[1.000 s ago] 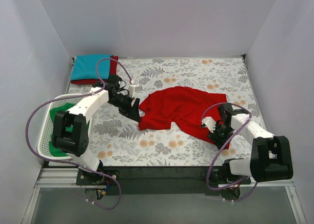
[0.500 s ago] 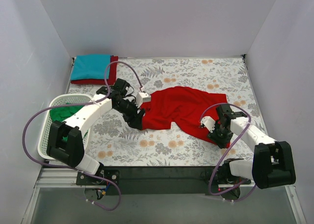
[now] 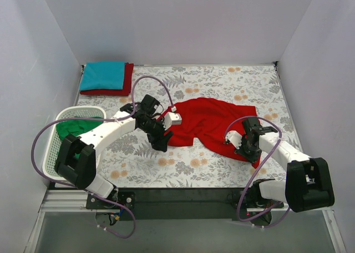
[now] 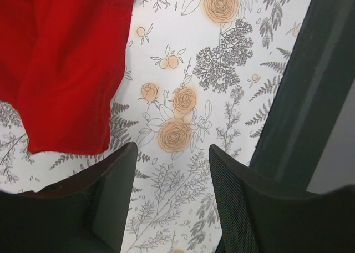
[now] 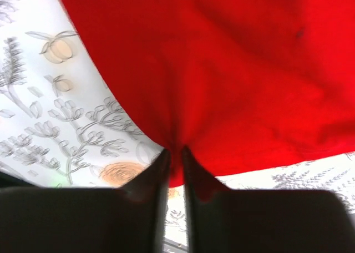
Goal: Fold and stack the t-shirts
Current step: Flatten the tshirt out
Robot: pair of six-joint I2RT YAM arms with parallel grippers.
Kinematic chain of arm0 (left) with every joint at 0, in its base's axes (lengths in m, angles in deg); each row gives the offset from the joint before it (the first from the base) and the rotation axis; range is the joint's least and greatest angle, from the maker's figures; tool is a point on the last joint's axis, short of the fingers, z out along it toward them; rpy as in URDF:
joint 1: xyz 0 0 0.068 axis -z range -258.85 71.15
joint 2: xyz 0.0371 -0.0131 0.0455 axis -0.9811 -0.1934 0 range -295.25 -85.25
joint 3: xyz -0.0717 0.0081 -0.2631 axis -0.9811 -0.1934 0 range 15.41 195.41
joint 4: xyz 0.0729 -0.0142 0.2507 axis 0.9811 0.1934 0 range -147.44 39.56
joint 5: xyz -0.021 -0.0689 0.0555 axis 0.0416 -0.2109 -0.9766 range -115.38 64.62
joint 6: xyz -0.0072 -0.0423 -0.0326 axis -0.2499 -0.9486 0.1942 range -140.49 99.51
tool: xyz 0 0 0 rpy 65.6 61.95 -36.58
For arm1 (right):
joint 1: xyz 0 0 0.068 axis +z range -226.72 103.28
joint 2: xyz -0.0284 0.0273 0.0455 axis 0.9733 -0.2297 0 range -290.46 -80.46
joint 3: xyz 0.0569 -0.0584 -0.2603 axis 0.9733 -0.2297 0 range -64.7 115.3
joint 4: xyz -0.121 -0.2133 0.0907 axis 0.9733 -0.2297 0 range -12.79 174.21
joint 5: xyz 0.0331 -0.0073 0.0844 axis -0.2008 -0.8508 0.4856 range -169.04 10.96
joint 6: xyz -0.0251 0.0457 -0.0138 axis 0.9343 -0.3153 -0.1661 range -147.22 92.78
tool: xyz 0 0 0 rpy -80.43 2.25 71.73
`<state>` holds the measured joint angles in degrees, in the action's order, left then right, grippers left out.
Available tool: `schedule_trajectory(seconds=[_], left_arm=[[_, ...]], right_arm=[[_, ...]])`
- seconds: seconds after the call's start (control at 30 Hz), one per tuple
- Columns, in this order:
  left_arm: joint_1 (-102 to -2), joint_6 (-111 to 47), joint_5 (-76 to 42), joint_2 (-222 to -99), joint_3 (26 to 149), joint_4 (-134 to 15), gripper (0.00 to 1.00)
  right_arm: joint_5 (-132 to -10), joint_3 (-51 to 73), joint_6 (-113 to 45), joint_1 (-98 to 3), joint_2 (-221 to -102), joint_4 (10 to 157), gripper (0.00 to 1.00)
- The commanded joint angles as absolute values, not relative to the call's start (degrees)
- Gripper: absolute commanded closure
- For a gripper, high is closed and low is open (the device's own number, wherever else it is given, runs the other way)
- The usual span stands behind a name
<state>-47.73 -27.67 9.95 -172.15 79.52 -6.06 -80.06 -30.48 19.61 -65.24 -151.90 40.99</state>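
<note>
**Red shirt.** The red shirt lies spread and rumpled on the floral surface, right of centre. One sleeve or corner reaches toward the left arm, and its near-right edge trails toward the right arm.

**Right fingers.** The right fingers are clenched on the red shirt. In the wrist view the two tips stand almost together with a pinch of red cloth between them, and the cloth puckers into folds that run to that point. From above, the right fingers sit at the shirt's near-right edge, low over the surface.

**Left fingers.** The left fingers are released, standing well apart with only the surface showing between them. A corner of the red shirt lies just ahead of the left-hand tip. From above, the left fingers sit at the shirt's left edge; whether a tip touches the cloth cannot be told.

**Other shirts.**
- The green shirt lies bunched in the white basket at the left edge of the surface.
- The teal shirt lies folded in the far-left corner.
- The teal shirt rests on a folded dark red shirt, which shows along its right and near sides.
</note>
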Motion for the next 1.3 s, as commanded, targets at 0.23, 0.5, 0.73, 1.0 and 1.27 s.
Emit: schedule_trajectory(seconds=[0.23,0.5,0.73,1.0,1.27], left_arm=[[-41.24,-23.76,0.72,-170.77,71.41,-27.36,0.46],[-37.89,-20.84,0.02,-174.37,67.18,-40.11,0.47],[-37.01,-18.30,0.61,-182.63,68.57,-39.34,0.58],[-30.61,-25.23,16.09,-186.41,77.97,-20.36,0.76],[-30.33,-31.30,11.28,-182.65,80.54,-18.41,0.52]], right_arm=[[-76.87,-33.24,19.45,-64.77,-154.46,44.58,0.99],[-73.42,-30.16,17.78,-64.94,-154.63,41.41,0.99],[-73.68,-28.76,17.86,-65.91,-154.64,40.45,0.99],[-73.86,-27.52,18.22,-66.62,-154.55,40.00,0.99],[-72.54,-26.47,18.22,-66.61,-154.37,39.04,0.99]])
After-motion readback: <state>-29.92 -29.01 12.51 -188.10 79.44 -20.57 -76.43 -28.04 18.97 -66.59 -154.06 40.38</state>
